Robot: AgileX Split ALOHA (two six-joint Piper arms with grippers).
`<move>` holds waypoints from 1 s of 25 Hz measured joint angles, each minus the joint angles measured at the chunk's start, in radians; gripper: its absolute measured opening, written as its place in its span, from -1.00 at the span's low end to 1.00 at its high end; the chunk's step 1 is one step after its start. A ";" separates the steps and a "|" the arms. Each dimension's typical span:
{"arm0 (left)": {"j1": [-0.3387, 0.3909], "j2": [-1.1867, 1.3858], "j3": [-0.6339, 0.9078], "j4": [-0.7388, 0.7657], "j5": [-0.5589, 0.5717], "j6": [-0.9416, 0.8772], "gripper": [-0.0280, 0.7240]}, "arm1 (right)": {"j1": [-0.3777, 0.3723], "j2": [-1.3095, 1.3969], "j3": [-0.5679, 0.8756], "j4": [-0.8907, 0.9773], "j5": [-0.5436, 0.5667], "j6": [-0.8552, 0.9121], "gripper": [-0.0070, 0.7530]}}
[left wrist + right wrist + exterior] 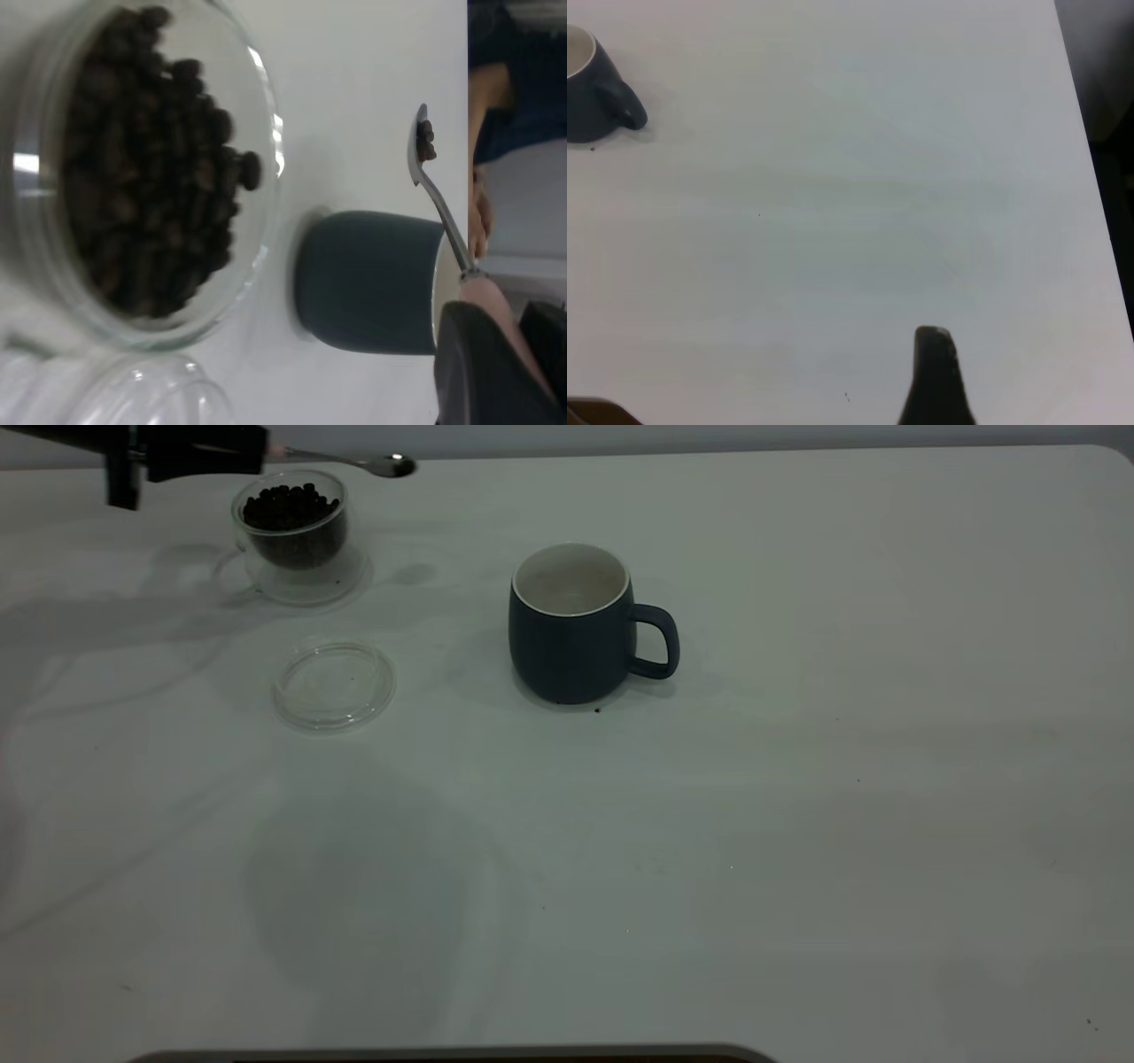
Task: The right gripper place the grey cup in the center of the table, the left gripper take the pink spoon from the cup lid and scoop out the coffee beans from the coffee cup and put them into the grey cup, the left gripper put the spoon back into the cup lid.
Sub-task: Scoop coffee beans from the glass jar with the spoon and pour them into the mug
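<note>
My left gripper [252, 452] hangs at the far left, just behind the glass coffee cup [297, 527], and is shut on the pink spoon [354, 462]. The spoon's metal bowl [425, 146] holds a few coffee beans and points toward the grey cup [571, 624]. That cup stands upright near the table's middle, handle to the right. The coffee cup [133, 168] is full of beans. In front of it the clear cup lid [334, 685] lies flat with nothing on it. My right gripper [850, 398] is off at the right, open over bare table, with one finger [935, 372] showing.
The white table [797, 824] stretches wide to the right and front of the grey cup [594, 88]. Its right edge [1090, 177] runs close to my right gripper. A person's arm [483, 204] shows beyond the table's right edge.
</note>
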 joint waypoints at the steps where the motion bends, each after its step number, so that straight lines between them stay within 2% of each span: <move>1: -0.013 0.000 0.000 0.000 0.000 0.000 -0.62 | 0.000 0.000 0.000 0.000 0.000 0.000 0.57; 14: -0.151 0.000 0.000 0.030 0.000 0.000 -0.62 | 0.000 0.000 0.000 0.000 0.000 0.000 0.57; 25: -0.216 0.000 0.000 0.064 0.000 -0.001 -0.62 | 0.000 0.000 0.000 0.000 0.000 0.000 0.57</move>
